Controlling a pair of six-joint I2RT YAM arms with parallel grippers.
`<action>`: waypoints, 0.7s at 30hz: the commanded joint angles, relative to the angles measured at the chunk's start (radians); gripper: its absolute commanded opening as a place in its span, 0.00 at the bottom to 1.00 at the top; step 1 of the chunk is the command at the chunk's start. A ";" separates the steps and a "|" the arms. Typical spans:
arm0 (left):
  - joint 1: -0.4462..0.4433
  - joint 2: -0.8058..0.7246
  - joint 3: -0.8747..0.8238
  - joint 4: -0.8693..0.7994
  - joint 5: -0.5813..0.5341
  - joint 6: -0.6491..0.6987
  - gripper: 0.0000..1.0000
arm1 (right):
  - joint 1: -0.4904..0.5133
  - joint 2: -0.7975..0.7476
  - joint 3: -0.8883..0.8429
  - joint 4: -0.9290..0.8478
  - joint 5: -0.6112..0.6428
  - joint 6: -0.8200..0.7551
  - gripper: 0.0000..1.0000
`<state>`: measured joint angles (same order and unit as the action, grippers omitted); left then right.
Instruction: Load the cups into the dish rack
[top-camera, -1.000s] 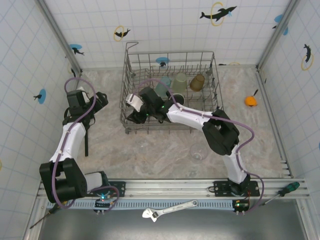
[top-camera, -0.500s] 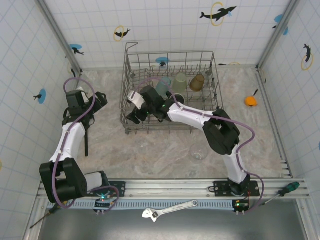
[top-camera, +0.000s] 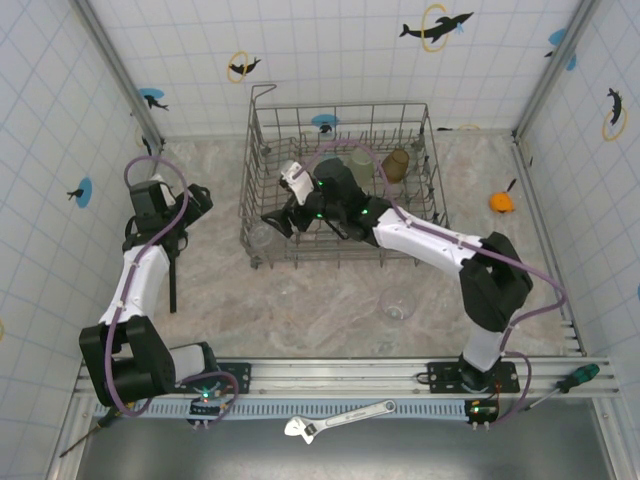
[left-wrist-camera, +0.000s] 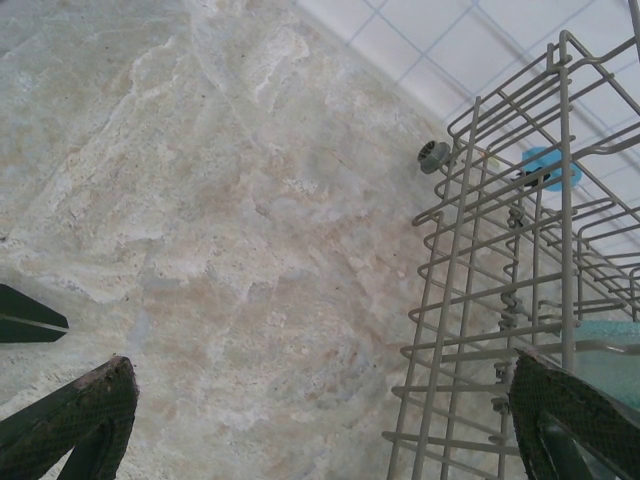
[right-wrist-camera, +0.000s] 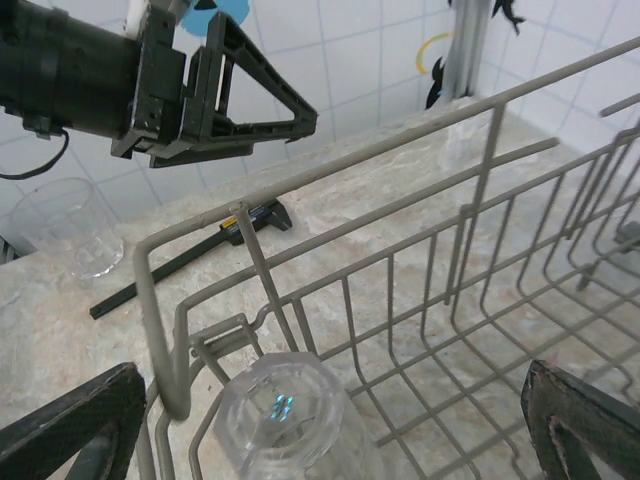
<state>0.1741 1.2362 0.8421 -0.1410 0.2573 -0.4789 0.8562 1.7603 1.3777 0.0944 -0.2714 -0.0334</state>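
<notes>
My right gripper (right-wrist-camera: 328, 385) rises above the dish rack (top-camera: 340, 106) at its near-left corner, jaws spread wide and holding nothing. An upturned clear tumbler (right-wrist-camera: 285, 410) stands below my fingers, base up, just inside the corner wires. Neither finger touches it. My left gripper (left-wrist-camera: 322, 365) also has its jaws wide and empty, over the bare table (left-wrist-camera: 200, 200) just beside the rack's left wall. Further back in the rack, a pale green tumbler (top-camera: 360, 162) and an amber tumbler (top-camera: 396, 165) sit side by side. A second clear tumbler (top-camera: 397, 304) stands on the table in front of the rack. A third clear tumbler (right-wrist-camera: 64, 228) stands outside the corner, near a black tool (right-wrist-camera: 255, 218).
</notes>
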 joint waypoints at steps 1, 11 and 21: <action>0.008 0.000 -0.011 0.023 0.000 -0.013 0.98 | -0.005 -0.082 -0.064 0.053 0.078 0.005 1.00; 0.002 -0.051 -0.011 0.026 -0.094 0.011 0.98 | -0.011 -0.305 -0.241 -0.004 0.321 0.117 1.00; -0.019 -0.211 0.025 -0.039 -0.087 -0.067 0.98 | -0.030 -0.540 -0.371 -0.186 0.491 0.245 1.00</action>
<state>0.1688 1.0737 0.8379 -0.1577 0.1577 -0.4995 0.8375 1.2850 1.0561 -0.0273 0.1333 0.1432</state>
